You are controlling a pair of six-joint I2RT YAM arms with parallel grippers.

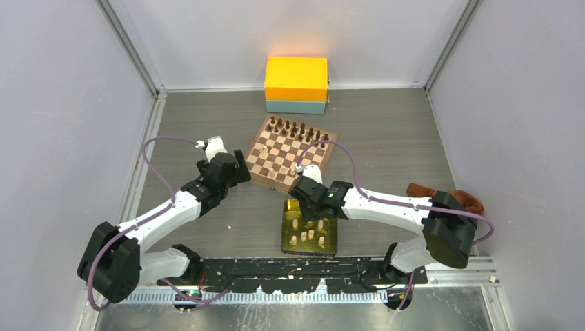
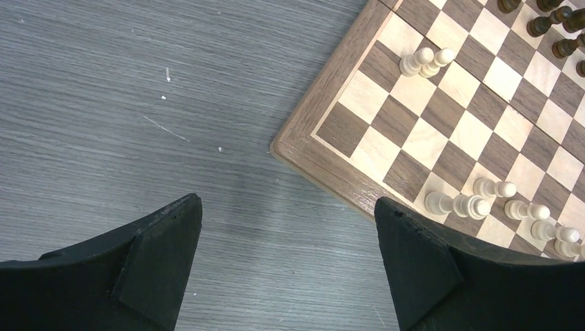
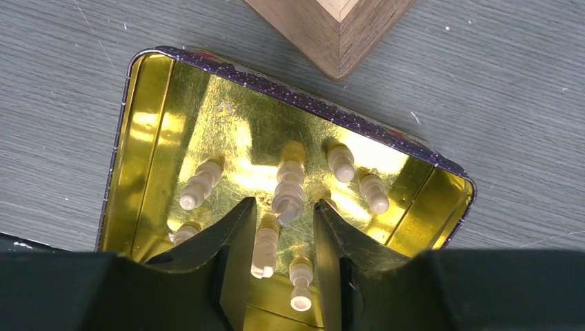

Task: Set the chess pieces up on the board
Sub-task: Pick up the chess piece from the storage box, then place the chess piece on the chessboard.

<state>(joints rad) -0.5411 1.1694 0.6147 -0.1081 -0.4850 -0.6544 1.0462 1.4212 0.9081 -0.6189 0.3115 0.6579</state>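
The board [image 1: 256, 172] lies mid-table, with a few cream chess pieces [image 2: 428, 62] and a short row [image 2: 476, 204] standing near its edge. More cream pieces [image 1: 309, 233] stand in a gold tin tray [image 1: 285, 238] in front of it. My right gripper [image 3: 283, 207] hangs low over the tray [image 3: 148, 138], closing. A tall cream piece [image 3: 265, 247] and a pawn [image 3: 301, 284] stand in the gap between its fingers without touching them. My left gripper [image 2: 287, 200] is wide open and holds nothing, above bare table beside the board's near-left corner [image 2: 324, 117].
Dark brown pieces [image 1: 293, 129] fill the board's far rows. An orange box on a teal one [image 1: 296, 79] stands at the back wall. A brown object [image 1: 459, 198] lies at the right behind the right arm. Grey walls close in both sides.
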